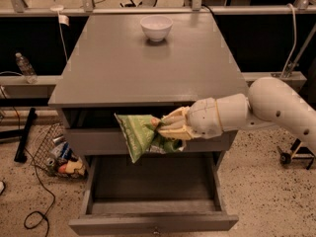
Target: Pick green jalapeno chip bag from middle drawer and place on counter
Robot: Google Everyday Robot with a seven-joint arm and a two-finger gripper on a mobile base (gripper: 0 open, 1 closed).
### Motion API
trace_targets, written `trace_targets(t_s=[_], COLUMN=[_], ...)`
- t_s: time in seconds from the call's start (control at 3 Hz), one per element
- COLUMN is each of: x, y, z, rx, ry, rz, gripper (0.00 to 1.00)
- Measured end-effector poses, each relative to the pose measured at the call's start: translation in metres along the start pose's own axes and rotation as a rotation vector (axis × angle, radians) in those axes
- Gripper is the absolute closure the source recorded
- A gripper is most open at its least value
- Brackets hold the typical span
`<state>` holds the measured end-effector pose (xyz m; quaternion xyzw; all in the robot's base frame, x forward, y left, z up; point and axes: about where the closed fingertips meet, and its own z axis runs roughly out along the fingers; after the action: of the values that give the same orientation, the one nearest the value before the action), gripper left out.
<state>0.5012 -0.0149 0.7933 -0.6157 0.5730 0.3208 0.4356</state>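
The green jalapeno chip bag (139, 134) hangs in my gripper (159, 125), which is shut on its right end. The bag is in front of the cabinet, just below the counter's front edge and well above the open middle drawer (150, 190). The drawer is pulled out and its inside shows nothing in it. My white arm reaches in from the right. The grey counter (148, 63) lies just above and behind the bag.
A white bowl (156, 27) stands near the back of the counter. A wire basket of clutter (61, 154) and cables lie on the floor at the left. A water bottle (25, 68) stands on a ledge at far left.
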Motion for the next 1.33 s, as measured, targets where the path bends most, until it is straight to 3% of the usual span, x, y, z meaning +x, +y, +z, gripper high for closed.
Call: trace_targets(t_s=[0.67,1.0,1.33], x=[-0.069,-0.093,-0.101], y=[-0.040,-0.075,-0.111], z=[-0.044,-0.059,-0.069], rx=[0.032,0.063,0.134], ry=[0.108,0.164,0.193], rz=[-0.157,-0.226,-0.260], gripper=[1.00,1.00,1.00])
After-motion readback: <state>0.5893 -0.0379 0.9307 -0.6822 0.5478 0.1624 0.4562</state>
